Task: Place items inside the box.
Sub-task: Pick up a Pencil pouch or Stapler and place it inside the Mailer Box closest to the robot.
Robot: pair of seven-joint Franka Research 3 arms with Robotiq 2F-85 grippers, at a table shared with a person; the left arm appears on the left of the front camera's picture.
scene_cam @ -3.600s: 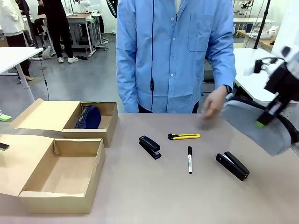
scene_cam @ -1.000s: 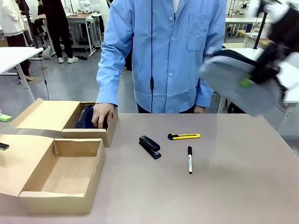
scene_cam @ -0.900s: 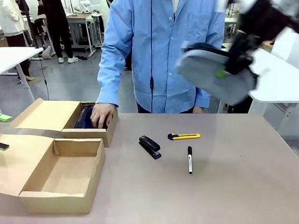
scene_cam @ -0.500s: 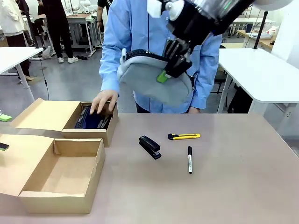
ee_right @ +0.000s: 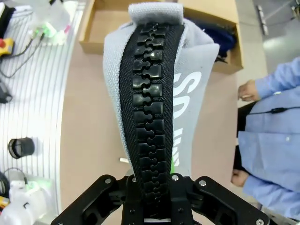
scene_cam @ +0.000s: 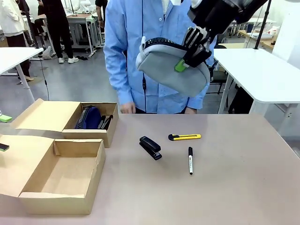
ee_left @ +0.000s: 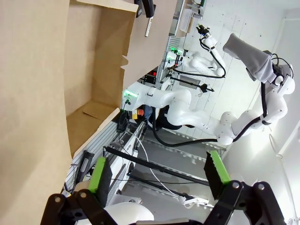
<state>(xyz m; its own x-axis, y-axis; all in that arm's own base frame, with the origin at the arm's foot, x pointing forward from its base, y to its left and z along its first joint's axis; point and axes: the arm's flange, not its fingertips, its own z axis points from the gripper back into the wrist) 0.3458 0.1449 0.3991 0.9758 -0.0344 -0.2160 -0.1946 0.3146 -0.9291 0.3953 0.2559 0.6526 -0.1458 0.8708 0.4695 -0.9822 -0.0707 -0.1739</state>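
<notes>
High above the table's far edge, my right gripper [scene_cam: 189, 57] is shut on a grey zip pencil case [scene_cam: 166, 70], held in front of the person. In the right wrist view the grey case [ee_right: 117, 84] rises from between the closed fingers of my right gripper [ee_right: 152, 187]. Two open cardboard boxes stand at the left. The far box [scene_cam: 110, 135] holds a navy pencil case [scene_cam: 89, 117] and a black item. The near box [scene_cam: 61, 176] has nothing inside. A black stapler [scene_cam: 151, 147], a yellow utility knife [scene_cam: 184, 137] and a black marker [scene_cam: 190, 160] lie mid-table. My left gripper [ee_left: 157, 171] is open beside cardboard.
A person in a blue shirt stands at the far edge, one hand [scene_cam: 125, 108] by the far box's corner. The box flaps [scene_cam: 42, 115] spread out to the left. White tables stand at the right and far left, beyond this table.
My right arm has swung the grey case from the right side to above the table's middle. The person's hand has left the far box. The stapler that lay at the right is gone.
</notes>
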